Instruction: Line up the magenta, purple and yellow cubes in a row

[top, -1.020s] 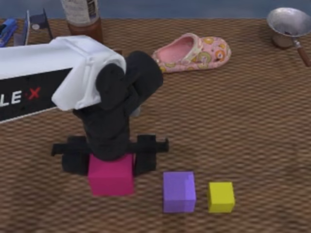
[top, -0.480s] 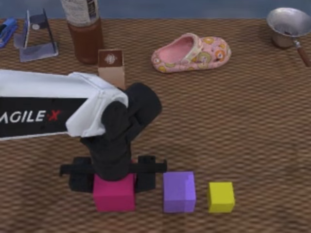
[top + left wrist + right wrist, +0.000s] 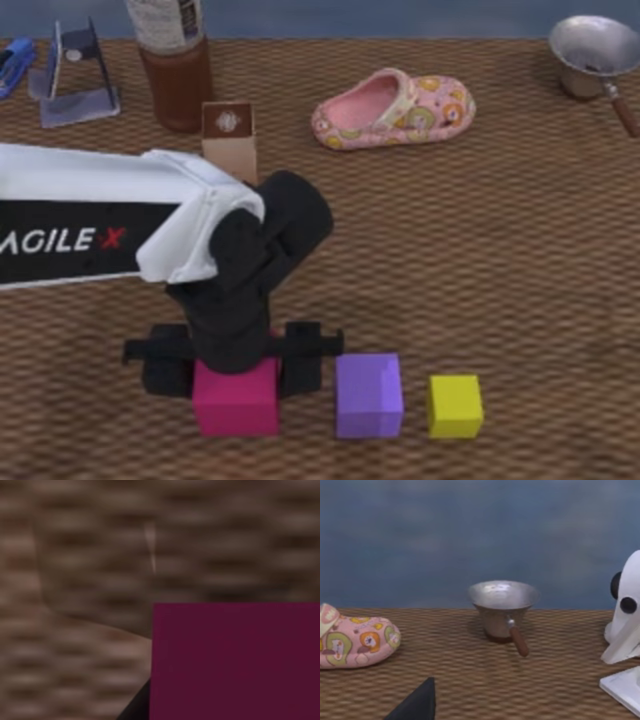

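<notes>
Placing step, top view: left gripper (image 3: 236, 372) straddles the matte deep-magenta cube (image 3: 236, 402), fingers at both flanks, apparently clamped; the lavender-purple cube (image 3: 368, 395) and small bright-yellow cube (image 3: 455, 406) lie beyond its right finger. Left wrist view: magenta face fills the lower right of the frame. Release squarely, then lift straight up. Right arm is parked out of frame.

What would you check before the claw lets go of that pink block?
1. Magenta cube in line with purple cube and yellow cube: ok.
2. Magenta cube resting on the table: cannot tell.
3. Gap left beside the purple cube: ok.
4. Left claw fingers either side of the magenta cube: ok.
5. Tan carton clear of the arm: ok.
6. Right claw out of the way: not in the top view, ok.
</notes>
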Controlling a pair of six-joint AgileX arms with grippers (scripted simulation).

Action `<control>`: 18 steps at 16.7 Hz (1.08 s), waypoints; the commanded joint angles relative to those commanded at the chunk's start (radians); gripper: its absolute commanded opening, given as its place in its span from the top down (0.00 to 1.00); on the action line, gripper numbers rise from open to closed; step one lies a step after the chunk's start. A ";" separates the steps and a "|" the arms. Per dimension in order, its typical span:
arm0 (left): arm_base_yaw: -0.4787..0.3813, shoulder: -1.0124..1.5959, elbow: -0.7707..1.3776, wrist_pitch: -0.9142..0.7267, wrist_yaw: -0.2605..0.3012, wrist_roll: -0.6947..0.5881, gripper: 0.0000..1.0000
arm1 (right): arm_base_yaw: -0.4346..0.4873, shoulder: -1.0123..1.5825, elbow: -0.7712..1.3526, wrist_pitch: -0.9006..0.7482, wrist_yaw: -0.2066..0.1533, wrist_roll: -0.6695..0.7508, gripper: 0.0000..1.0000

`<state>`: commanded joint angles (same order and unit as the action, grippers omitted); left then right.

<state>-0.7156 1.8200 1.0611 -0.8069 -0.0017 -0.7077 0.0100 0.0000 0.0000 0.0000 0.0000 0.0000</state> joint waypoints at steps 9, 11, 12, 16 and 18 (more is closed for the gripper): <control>0.000 0.000 0.000 0.000 0.000 0.000 0.00 | 0.000 0.000 0.000 0.000 0.000 0.000 0.00; 0.000 0.000 0.000 0.000 0.000 0.000 0.00 | 0.000 0.000 0.000 0.000 0.000 0.000 0.00; 0.000 0.000 0.000 0.000 0.000 0.000 0.00 | 0.000 0.000 0.000 0.000 0.000 0.000 0.00; 0.001 -0.001 0.000 0.000 0.000 0.000 0.00 | 0.000 0.000 0.000 0.000 0.000 0.000 0.00; 0.000 -0.005 0.015 -0.017 0.001 -0.001 0.00 | 0.000 0.000 0.000 0.000 0.000 0.000 0.00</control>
<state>-0.7152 1.8151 1.0760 -0.8243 -0.0011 -0.7090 0.0100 0.0000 0.0000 0.0000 0.0000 0.0000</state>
